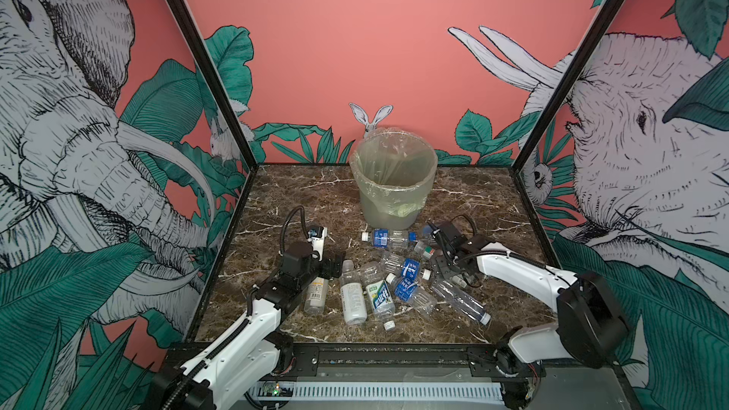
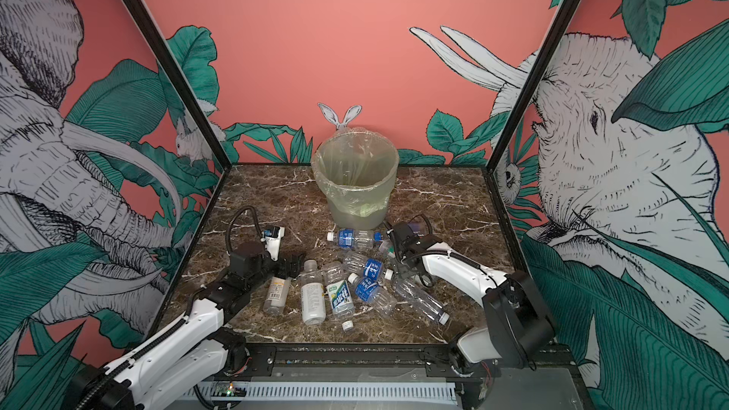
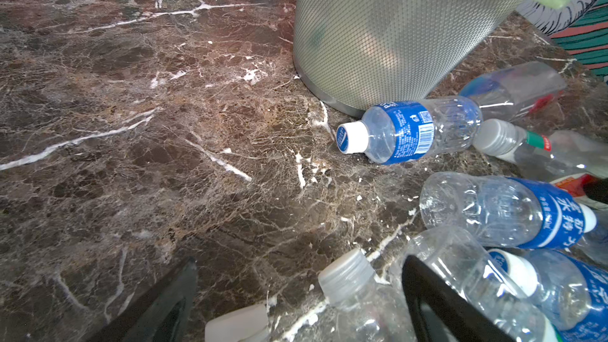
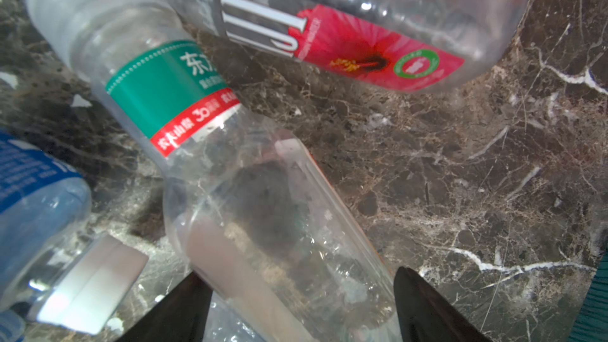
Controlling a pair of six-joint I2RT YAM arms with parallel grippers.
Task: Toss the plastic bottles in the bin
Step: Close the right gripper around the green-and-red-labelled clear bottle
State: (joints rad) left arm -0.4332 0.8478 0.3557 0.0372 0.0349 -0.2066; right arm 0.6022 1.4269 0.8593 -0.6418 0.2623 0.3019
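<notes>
On the brown table (image 1: 493,199), the plastic bottles (image 1: 353,297) lie in a heap in front of the bin (image 1: 394,191). Left gripper (image 1: 333,266) is spread wide, holding nothing. Right gripper (image 4: 297,274) has a finger each side of the green-label bottle (image 4: 171,93); I cannot tell if it squeezes.

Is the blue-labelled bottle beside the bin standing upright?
No, the bottle lies on its side by the foot of the bin.
</notes>
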